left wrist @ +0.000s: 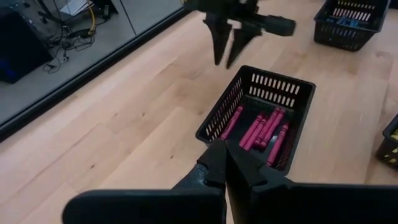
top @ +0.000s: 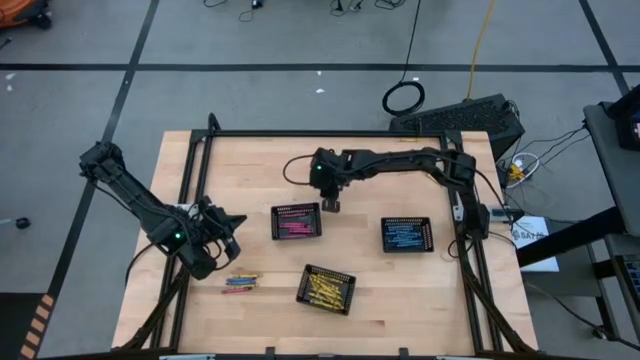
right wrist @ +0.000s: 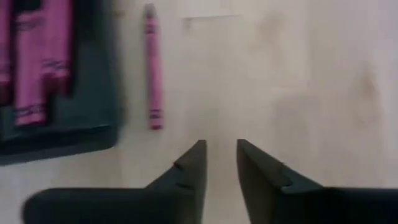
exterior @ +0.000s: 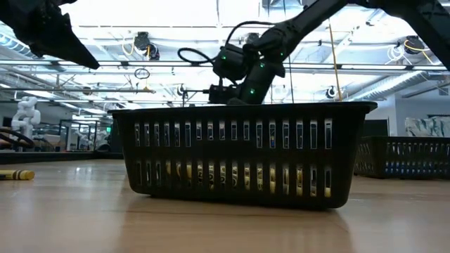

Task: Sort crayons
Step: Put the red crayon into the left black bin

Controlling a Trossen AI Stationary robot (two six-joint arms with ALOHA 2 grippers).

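Pink crayons [left wrist: 264,130] lie in a black mesh tray [top: 296,221] at the table's middle. One more pink crayon [right wrist: 152,68] lies flat on the wood just outside that tray's wall. My right gripper [right wrist: 221,149] hovers beside the tray's far right corner [top: 330,205]. It is open and nothing is between its fingers. A few loose crayons [top: 240,283] lie on the table near the front left. My left gripper [left wrist: 225,155] is shut on nothing, above the table left of the pink tray [top: 232,222].
A tray of blue crayons [top: 407,234] stands at the right. A tray of yellow crayons [top: 327,288] stands near the front and fills the low view [exterior: 242,154]. A black frame [top: 320,133] borders the table. Bare wood lies between the trays.
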